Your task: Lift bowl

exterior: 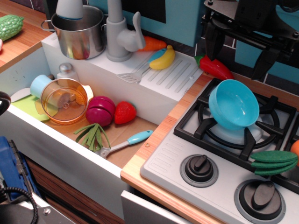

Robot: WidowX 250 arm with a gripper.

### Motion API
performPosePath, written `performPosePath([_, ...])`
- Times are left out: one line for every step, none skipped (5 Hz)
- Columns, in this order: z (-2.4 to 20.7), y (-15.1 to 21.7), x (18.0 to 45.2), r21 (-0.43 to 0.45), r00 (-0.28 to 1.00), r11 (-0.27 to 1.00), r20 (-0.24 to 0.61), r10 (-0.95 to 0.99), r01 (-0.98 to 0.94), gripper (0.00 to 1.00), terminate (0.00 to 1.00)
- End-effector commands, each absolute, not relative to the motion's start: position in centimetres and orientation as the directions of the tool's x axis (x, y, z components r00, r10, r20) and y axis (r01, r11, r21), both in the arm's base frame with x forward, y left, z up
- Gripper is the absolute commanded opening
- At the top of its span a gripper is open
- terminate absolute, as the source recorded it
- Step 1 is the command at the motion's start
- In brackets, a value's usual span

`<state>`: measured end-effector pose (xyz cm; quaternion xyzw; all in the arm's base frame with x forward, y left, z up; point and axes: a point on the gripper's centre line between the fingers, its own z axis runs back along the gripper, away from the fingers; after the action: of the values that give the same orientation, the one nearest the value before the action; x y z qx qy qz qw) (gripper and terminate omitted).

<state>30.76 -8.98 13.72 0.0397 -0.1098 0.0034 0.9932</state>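
Note:
A blue bowl [233,103] rests tilted on the left burner grate of the toy stove [196,144], its opening facing up and to the left. My black gripper [236,66] hangs above and behind it at the upper right. Its two fingers are spread apart, one on each side above the bowl, and hold nothing. There is a gap between the fingertips and the bowl's rim. A second bowl, of clear orange plastic [64,100], lies on its side in the sink, far from the gripper.
The sink [28,70] holds a beetroot [100,111], a strawberry [124,113], green beans [92,134], a blue-handled utensil [126,142] and a cup [39,85]. A pot [80,32], faucet [122,32], banana [162,58] and red pepper [215,67] sit behind. Green pods [274,162] lie on the stove.

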Motion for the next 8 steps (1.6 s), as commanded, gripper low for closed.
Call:
performPosePath([13.7, -9.0, 30.8, 0.078, 0.976, 0.997, 0.218, -0.002, -0.015, 1.0, 0.0])
performPosePath([11.9, -8.2, 31.4, 0.09, 0.971, 0.996, 0.239, -0.01, -0.012, 1.0, 0.0])
performPosePath([10.7, -7.5, 32.1, 0.073, 0.968, 0.997, 0.25, -0.005, -0.014, 1.0, 0.0])
performPosePath([10.0, -7.0, 34.2, 0.047, 0.963, 0.999, 0.268, -0.004, -0.009, 1.0, 0.0])
performPosePath([8.3, -6.3, 35.4, 0.014, 0.955, 1.0, 0.296, -0.012, 0.009, 1.0, 0.0])
performPosePath([6.5, -6.2, 35.7, -0.029, 0.945, 1.0, 0.328, 0.01, 0.0, 1.0, 0.0])
performPosePath([6.2, -6.5, 35.6, -0.03, 0.943, 0.999, 0.332, 0.025, -0.016, 0.0, 0.0])
performPosePath([6.3, -6.4, 34.9, -0.044, 0.945, 0.999, 0.326, 0.026, -0.013, 0.0, 0.0])
